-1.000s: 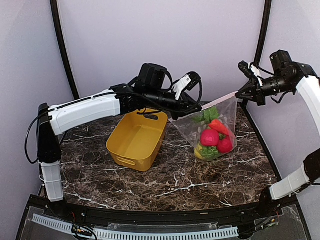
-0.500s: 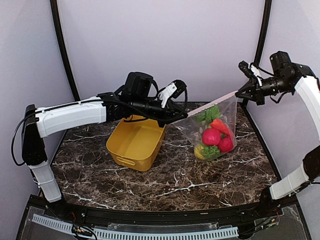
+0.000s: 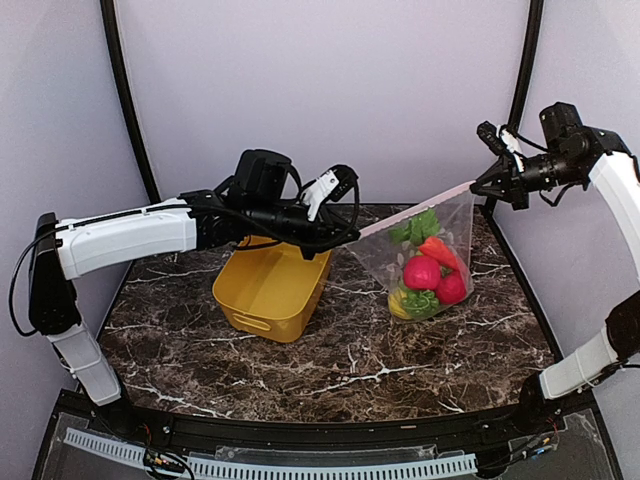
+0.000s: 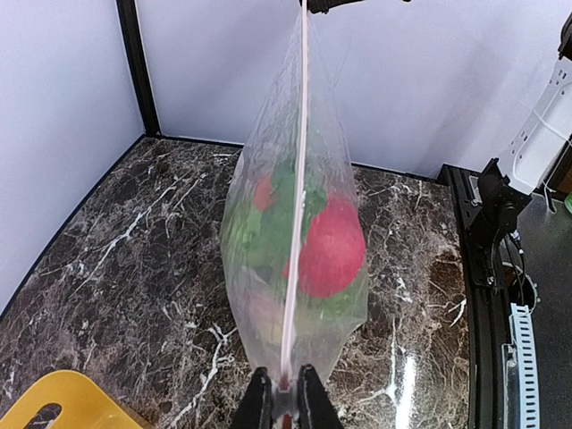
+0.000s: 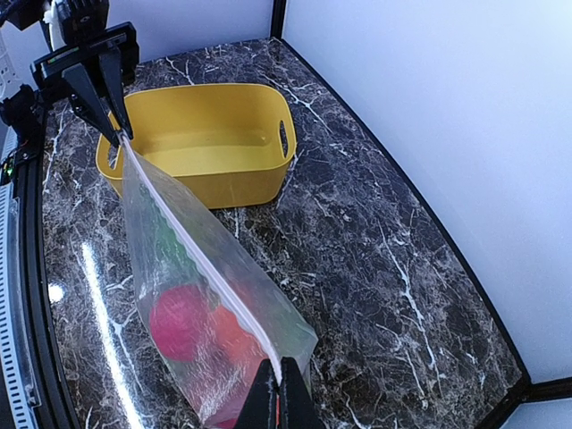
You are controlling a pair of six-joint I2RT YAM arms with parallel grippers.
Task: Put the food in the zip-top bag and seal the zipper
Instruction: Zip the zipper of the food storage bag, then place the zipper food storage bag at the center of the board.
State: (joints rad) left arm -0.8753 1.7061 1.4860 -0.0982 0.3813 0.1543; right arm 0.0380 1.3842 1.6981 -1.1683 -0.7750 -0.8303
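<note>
The clear zip-top bag (image 3: 378, 256) hangs stretched between my two grippers above the marble table. Inside it lies the food (image 3: 423, 273): two red round pieces, an orange carrot, leafy greens and a yellow piece at the bottom. The zipper (image 3: 415, 210) runs as a taut pale strip along the bag's top edge. My left gripper (image 3: 352, 237) is shut on the zipper's left end (image 4: 284, 390). My right gripper (image 3: 478, 186) pinches the right end, its fingers closed on the strip (image 5: 280, 382). In the left wrist view the red food (image 4: 329, 250) shows through the bag wall.
A yellow tub (image 3: 270, 288) stands on the table (image 3: 350, 372) just left of the bag, under my left forearm, with nothing showing in it (image 5: 207, 143). Black frame posts and pale walls close in the back and sides.
My left gripper has slid leftward along the zipper to the bag's left end, and the left arm has drawn back to the left. The right gripper has stayed put.
</note>
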